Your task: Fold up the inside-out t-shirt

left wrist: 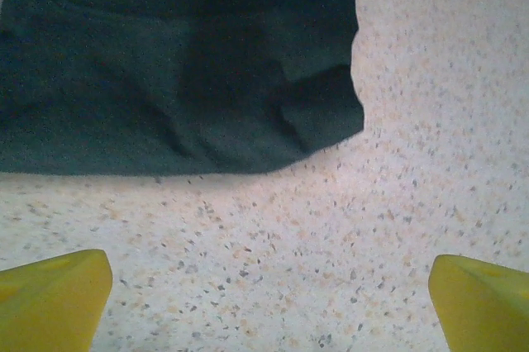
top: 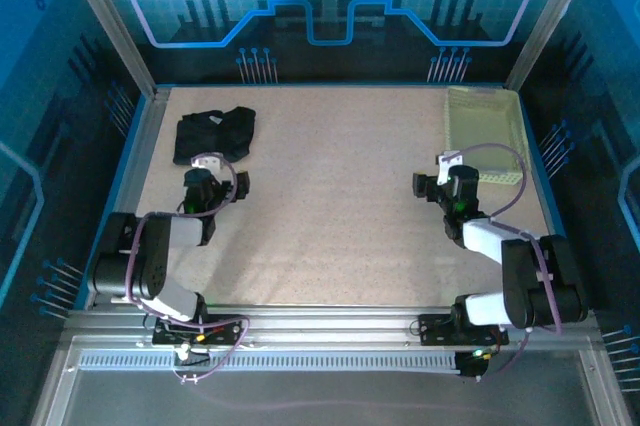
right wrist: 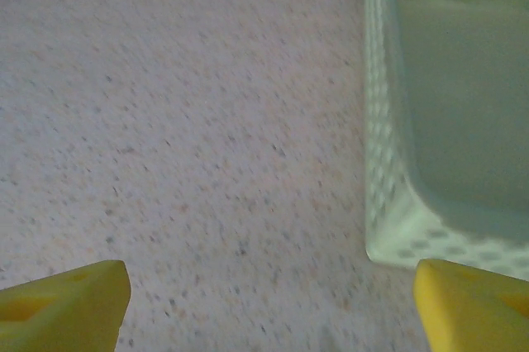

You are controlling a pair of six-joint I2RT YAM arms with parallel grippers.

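Left end effector (left wrist: 269,290) spread, empty, just short of the bundled t-shirt (left wrist: 165,79); right end effector (right wrist: 269,298) spread beside the basket (right wrist: 384,121); pinching stacked layers could drag the bundle.

t-shirt (top: 214,134) | black, folded into compact bundle | lying flat, table's far-left corner

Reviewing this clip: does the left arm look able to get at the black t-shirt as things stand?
Probably yes: the t-shirt lies just ahead of the open left claw, with only bare table between them.
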